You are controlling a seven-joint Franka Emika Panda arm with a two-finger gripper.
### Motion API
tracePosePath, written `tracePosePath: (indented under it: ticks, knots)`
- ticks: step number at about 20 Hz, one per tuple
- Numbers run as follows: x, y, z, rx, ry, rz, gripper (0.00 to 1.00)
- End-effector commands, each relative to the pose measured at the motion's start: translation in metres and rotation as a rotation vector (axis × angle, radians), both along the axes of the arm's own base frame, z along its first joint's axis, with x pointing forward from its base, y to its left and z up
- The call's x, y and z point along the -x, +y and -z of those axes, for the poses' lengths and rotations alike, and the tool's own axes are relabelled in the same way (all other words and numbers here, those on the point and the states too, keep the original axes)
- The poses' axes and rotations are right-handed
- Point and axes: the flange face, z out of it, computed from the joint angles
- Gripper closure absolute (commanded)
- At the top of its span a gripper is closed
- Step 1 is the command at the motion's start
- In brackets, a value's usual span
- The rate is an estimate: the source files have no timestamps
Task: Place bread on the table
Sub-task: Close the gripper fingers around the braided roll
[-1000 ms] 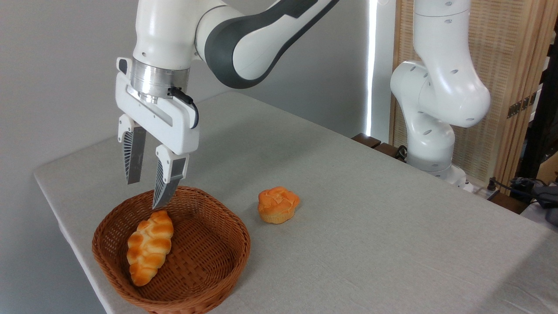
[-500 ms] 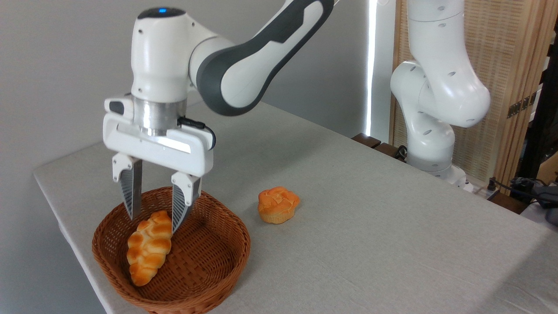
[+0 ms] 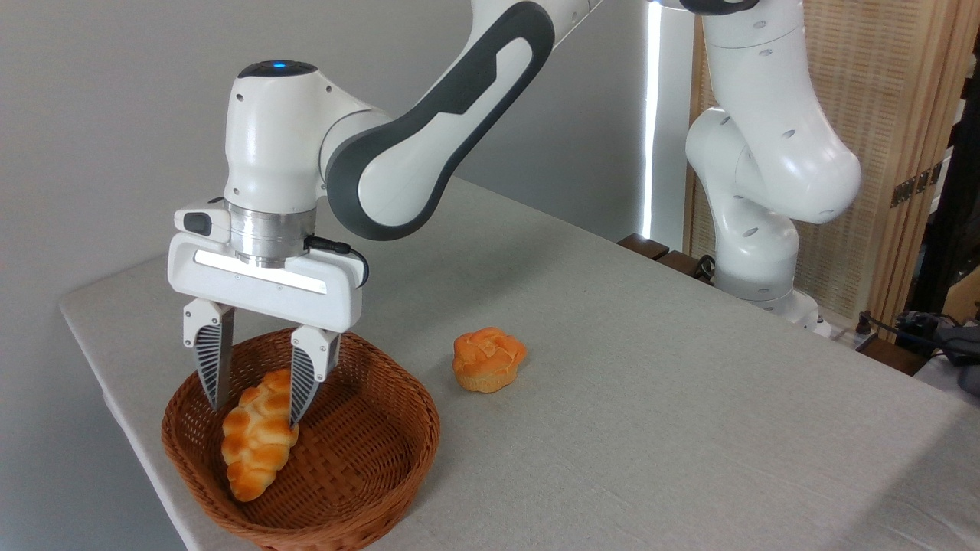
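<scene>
Because the task is to lift the bread [image 3: 259, 432] out, the tool [image 3: 254, 409] hangs over the basket [image 3: 367, 459] near the worktop's [image 3: 651, 383] front left corner, its two fingers spread and set either side of the loaf's upper end, nothing pinched yet. The loaf lies inside the basket, slanting along its left half, so a straddling grip suits it. Further right, towards the worktop's middle, sits one round bun [image 3: 488, 359]. That makes one loaf, one basket, one bun
</scene>
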Motion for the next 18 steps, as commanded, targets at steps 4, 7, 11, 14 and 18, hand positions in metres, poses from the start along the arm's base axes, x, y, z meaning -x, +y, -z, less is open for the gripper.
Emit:
tracePosePath:
  ticks: [4,7,11,14,18]
  knots:
    - [-0.004,-0.01,0.008,-0.049,-0.036,0.029,0.0]
    - [-0.003,-0.012,0.017,-0.094,-0.03,0.061,0.0]
    - [-0.004,-0.012,0.018,-0.1,-0.03,0.069,0.03]
    - [-0.003,-0.012,0.019,-0.127,-0.037,0.087,0.27]
    - [-0.004,-0.012,0.018,-0.135,-0.04,0.096,0.42]
